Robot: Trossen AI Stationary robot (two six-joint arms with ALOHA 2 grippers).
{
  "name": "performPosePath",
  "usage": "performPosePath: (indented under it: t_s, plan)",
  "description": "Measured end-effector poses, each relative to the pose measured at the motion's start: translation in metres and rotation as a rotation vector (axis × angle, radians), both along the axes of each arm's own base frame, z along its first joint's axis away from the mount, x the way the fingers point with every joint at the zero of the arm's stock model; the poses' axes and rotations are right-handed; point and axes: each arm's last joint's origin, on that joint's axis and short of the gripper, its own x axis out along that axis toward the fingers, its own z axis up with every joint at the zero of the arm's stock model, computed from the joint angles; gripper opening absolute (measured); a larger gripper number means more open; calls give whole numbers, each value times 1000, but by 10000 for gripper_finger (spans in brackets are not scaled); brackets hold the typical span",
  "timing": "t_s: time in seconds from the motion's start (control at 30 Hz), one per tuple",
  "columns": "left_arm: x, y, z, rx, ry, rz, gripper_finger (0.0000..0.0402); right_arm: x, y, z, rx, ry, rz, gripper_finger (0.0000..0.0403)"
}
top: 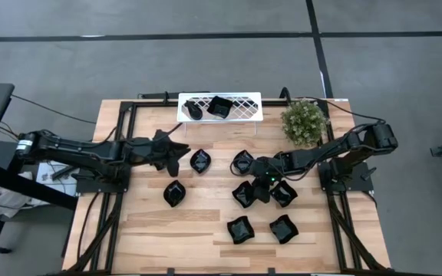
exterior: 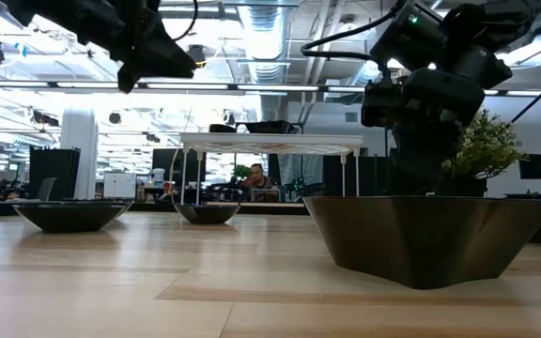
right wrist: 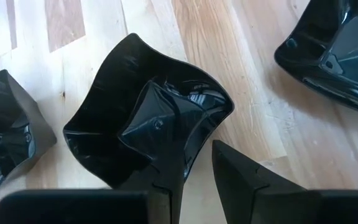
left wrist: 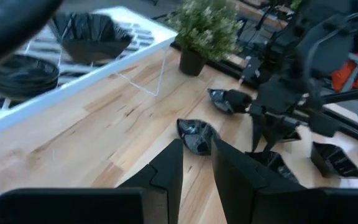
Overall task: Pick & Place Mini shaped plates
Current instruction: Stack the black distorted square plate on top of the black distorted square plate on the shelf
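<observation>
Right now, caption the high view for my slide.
Two arms over a wooden table of mini shaped plates; two more sit on the white rack.

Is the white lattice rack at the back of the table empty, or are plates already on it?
Not empty. The white lattice rack holds two mini shaped plates, one beside the other, in the high view.

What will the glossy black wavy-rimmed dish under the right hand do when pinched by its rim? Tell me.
The glossy black wavy-rimmed dish looks rigid, so it should probably hold its shape. Its shiny surface suggests it may slip between the right hand's fingers. Gripped at one edge, it could tilt.
</observation>
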Motion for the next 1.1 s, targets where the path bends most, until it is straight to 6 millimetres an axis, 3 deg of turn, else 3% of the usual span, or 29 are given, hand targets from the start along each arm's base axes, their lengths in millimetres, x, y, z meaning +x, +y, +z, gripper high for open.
performPosePath:
  t_s: [0.3,0.6,1.1]
  plan:
    - [-14,-5,17,36,-57,-49,86,7,2,-14,-6,65,-1,78]
    - [-16,-11,16,32,-40,-80,86,19,5,-8,-1,60,14,77]
    - [-17,-11,15,32,-32,-79,86,17,5,-8,3,87,8,72]
